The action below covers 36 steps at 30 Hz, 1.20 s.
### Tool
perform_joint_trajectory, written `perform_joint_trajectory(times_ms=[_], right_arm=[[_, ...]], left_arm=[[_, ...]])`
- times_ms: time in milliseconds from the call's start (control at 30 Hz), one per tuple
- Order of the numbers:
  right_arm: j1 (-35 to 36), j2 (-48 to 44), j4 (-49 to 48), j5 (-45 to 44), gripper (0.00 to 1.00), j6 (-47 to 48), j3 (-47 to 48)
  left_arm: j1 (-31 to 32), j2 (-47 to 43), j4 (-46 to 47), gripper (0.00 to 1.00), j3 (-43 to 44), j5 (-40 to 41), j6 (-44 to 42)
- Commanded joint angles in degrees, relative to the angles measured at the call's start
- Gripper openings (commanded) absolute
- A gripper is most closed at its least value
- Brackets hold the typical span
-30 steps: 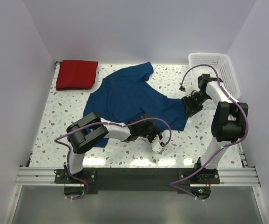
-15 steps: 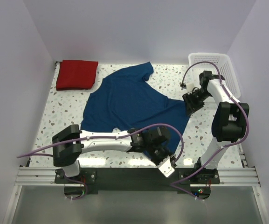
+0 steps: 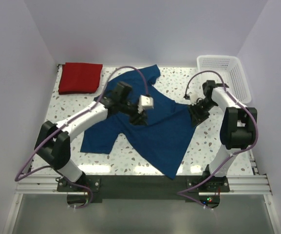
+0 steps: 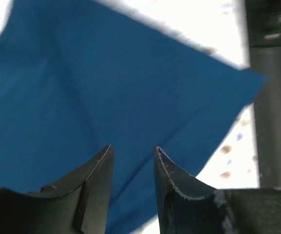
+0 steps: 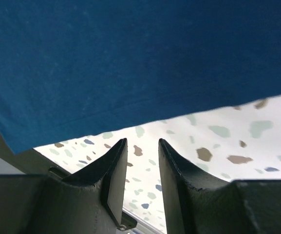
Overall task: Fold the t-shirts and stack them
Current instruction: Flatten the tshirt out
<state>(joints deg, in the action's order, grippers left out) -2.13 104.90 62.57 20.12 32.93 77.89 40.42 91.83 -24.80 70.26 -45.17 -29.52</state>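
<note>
While the navy t-shirt [image 3: 155, 136] lies spread across the middle of the desk [image 3: 179, 80] and the red t-shirt [image 3: 80, 78] sits folded at the far left corner, both claws are released and empty. Left claw [image 3: 139, 117] is over the navy cloth; right claw [image 3: 197, 113] is at its right edge.

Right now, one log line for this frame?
left gripper: open, over blue shirt | right gripper: open, at its right edge | blue shirt: unfolded | red shirt: folded, far-left corner

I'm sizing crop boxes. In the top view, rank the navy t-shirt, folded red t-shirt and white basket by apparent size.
1. navy t-shirt, spread out, clearly largest.
2. white basket, though the right arm hides part of it.
3. red t-shirt.
</note>
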Motion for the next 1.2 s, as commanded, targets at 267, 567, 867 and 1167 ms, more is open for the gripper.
perform_joint_trajectory(times_ms=[267, 567, 867, 1167], right_arm=[[8.2, 1.0, -9.8, -10.3, 0.34, -2.1, -4.1], [8.2, 8.1, -12.5, -17.3, 0.33, -1.3, -1.9], [8.0, 8.2, -11.9, -20.0, 0.33, 1.0, -1.7], [7.8, 6.8, -9.2, -19.4, 0.33, 2.1, 0.4]], left_arm=[[-33.3, 2.0, -31.5, 0.38, -2.6, 15.8, -27.4], [-36.0, -1.4, -18.4, 0.35, -20.2, 31.4, -31.6], [-35.7, -14.4, -27.7, 0.31, -32.5, 37.2, -43.0], [-35.7, -8.1, -34.0, 0.38, -8.2, 17.9, -35.5]])
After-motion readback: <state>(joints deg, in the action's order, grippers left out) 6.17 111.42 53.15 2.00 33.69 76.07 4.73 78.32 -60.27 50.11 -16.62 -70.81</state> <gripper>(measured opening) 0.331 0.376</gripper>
